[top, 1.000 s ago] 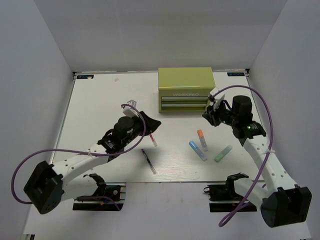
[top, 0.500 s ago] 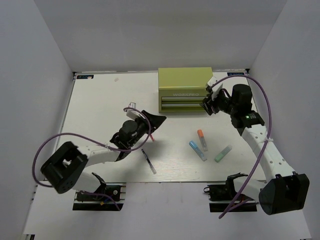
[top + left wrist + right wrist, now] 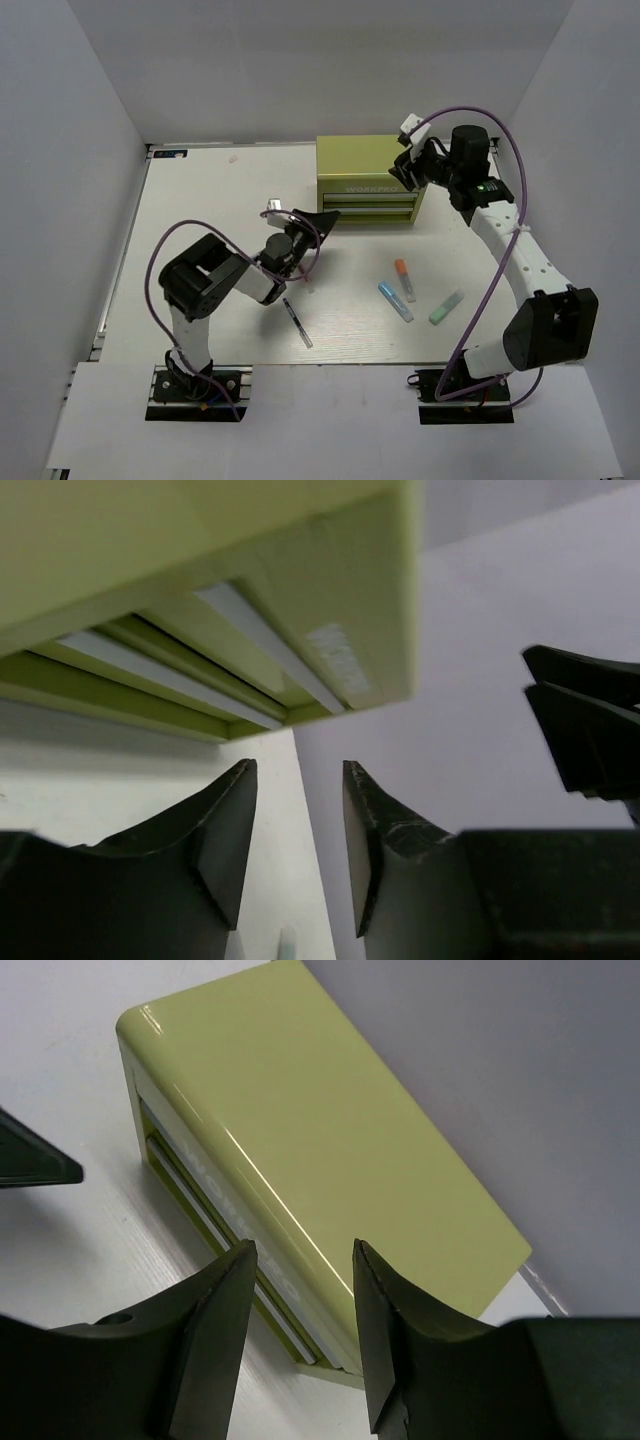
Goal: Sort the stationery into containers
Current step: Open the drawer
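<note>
The olive tool chest [image 3: 366,165] stands at the back of the table, both silver-handled drawers shut. My left gripper [image 3: 322,219] is open and empty, just in front of the chest's lower left corner. In the left wrist view [image 3: 298,850] it looks up at the drawers [image 3: 190,650]. My right gripper [image 3: 402,174] is open and empty, above the chest's right end. In the right wrist view [image 3: 303,1330] it hovers over the chest [image 3: 330,1160]. A purple-tipped pen [image 3: 297,322], a red-tipped pen [image 3: 306,283], an orange-capped marker [image 3: 404,280], a blue marker [image 3: 394,300] and a pale green stick [image 3: 447,307] lie on the table.
White walls close in the table on the left, back and right. The left arm's elbow [image 3: 190,285] is folded back over the near left of the table. Purple cables loop above both arms.
My right gripper has risen and moved back from beside the chest's right end to above its top right corner. My left arm has folded back and its gripper has shifted right toward the chest.
</note>
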{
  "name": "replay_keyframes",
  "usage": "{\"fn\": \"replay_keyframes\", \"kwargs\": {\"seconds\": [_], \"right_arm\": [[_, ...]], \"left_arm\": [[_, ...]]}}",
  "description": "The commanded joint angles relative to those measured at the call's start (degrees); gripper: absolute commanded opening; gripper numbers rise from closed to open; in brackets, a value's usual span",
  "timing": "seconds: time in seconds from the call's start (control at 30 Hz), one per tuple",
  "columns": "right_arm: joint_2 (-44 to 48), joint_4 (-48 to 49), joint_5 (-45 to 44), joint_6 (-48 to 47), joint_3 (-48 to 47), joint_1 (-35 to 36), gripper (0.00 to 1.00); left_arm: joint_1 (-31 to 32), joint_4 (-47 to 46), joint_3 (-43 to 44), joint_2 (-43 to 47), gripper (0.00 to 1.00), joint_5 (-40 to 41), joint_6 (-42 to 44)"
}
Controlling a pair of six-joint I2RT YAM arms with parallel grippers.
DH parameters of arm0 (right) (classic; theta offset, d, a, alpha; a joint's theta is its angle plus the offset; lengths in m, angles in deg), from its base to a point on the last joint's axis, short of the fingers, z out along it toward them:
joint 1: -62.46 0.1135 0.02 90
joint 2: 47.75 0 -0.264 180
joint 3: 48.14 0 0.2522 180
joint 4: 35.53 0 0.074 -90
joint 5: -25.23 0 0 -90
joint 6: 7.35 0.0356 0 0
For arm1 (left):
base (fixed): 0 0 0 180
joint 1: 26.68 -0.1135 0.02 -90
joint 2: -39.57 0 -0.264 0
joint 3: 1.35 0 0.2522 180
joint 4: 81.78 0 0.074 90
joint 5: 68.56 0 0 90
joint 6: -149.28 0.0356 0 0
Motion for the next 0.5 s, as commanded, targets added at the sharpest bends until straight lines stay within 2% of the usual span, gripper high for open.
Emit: {"fn": "replay_keyframes", "kwargs": {"seconds": [0.0, 0.1, 0.17, 0.3, 0.47], "right_arm": [[-2.5, -0.5, -0.8, -1.6, -3.4, 1.1, 0.49], [-4.8, 0.0, -1.8, -2.7, -5.4, 1.4, 0.49], [-6.3, -0.2, -2.1, -3.0, -6.3, 1.5, 0.49], [-11.1, -2.9, -3.8, -4.2, -11.1, 2.3, 0.49], [-12.9, -2.8, -4.3, -4.1, -12.2, 2.1, 0.49]], "left_arm": [[-1.1, -13.8, 3.0, -7.2, 0.48, 0.8, -2.0], [-2.4, -23.8, 6.3, -16.0, 0.44, 0.8, -3.5], [-3.6, -25.6, 8.6, -20.1, 0.44, 0.1, -4.2], [-4.3, -25.0, 10.7, -21.3, 0.44, -1.2, -4.2], [-5.0, -27.6, 11.9, -21.9, 0.46, -4.1, -4.2]]}}
